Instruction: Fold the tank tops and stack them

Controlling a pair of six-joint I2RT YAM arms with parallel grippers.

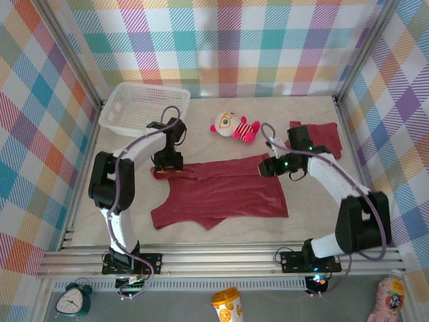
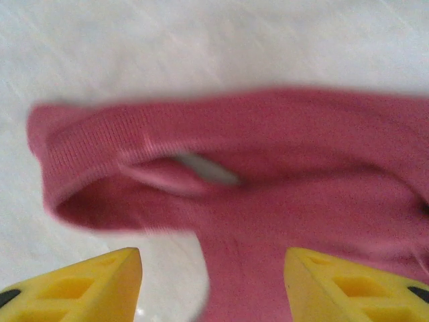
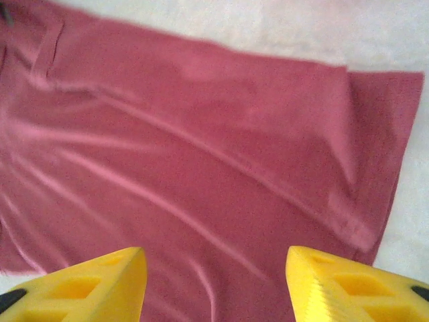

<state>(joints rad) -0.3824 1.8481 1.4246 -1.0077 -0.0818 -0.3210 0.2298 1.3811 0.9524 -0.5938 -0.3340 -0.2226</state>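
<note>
Maroon soft knit, matte, w/ fine ribbing at the edges: we see the spread tank top (image 1: 221,194) lying flat on the pale stone-look table (image 1: 234,231). It sits on the near side of the plush doll (image 1: 234,125), w/ straps toward the doll's left & hem toward its right. Its shape is roughly a trapezoid, w/ a scooped armhole cut & long shallow creases across the body. One strap end is looped over itself, a small gap of table showing thru. Right of the doll the second tank top (image 1: 320,136), same colour, sits folded into a smaller patch.

Near-left of the doll the left gripper (image 1: 167,166) hangs over the strap end, yellow fingertips (image 2: 87,285) apart w/ nothing between them. Near-right of the doll the right gripper (image 1: 269,166) is over the hem edge, jaws apart too, gripping nothing. Left of the doll stands a white plastic lattice basket (image 1: 144,107).
</note>
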